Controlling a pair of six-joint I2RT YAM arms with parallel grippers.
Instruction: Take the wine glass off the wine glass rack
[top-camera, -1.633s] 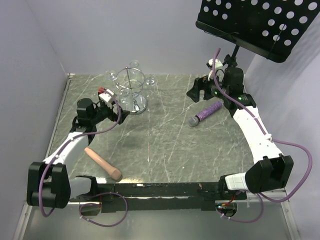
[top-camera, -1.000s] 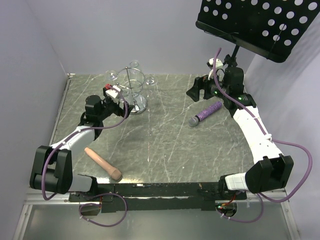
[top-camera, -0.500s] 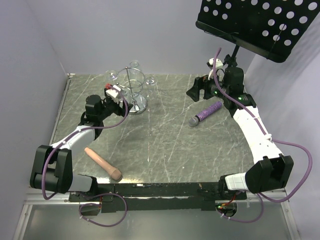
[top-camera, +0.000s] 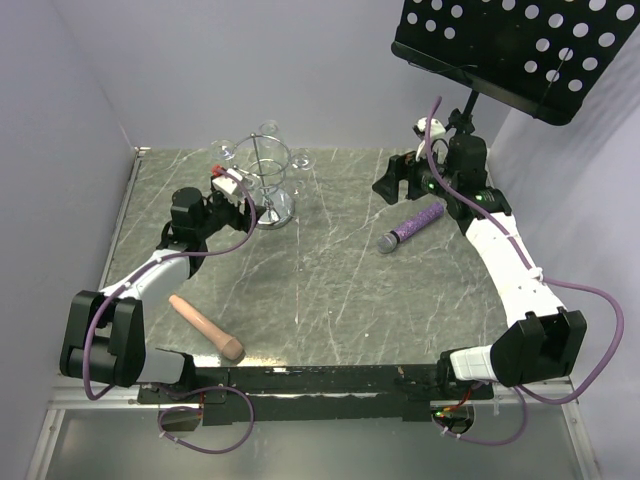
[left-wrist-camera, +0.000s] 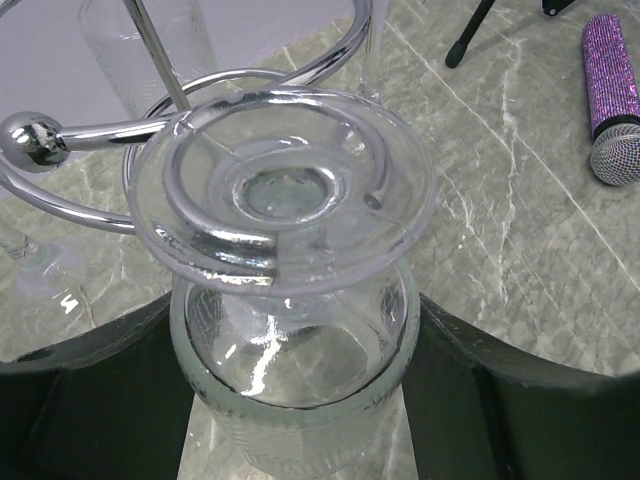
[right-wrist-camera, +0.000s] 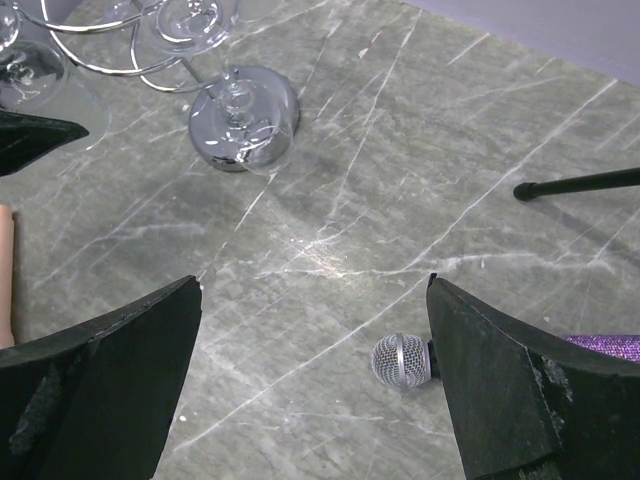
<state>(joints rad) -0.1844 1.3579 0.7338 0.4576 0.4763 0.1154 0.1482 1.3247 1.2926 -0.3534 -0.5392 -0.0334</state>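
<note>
Nearest you, a tan rod (top-camera: 205, 328) lies on the marbled table (top-camera: 330, 300) beside the left arm, apart from the work. Farther in, the purple microphone (top-camera: 410, 226) lies just in front of the right gripper (top-camera: 395, 180), whose fingers stand wide apart with nothing between them. It is probably placed there to leave the rack to the other arm. Across the table, the left gripper (left-wrist-camera: 295, 335) is at the wine glass rack (top-camera: 268, 180). There the wine glass (left-wrist-camera: 290, 390) hangs upside down, its foot resting in a wire loop and its bowl between the two black fingers (left-wrist-camera: 90, 410). The fingers flank the widest part of the bowl, a likely place for a firm hold before the foot is slid out of the loop. Only the left wrist view shows this fit, yet you cannot tell from it whether the fingers press the glass or merely stand against it. The overhead view adds the other glasses (top-camera: 268, 130) on the ring and, farthest back, the black music stand (top-camera: 520, 50). The right wrist view adds the rack's shiny round base.
</note>
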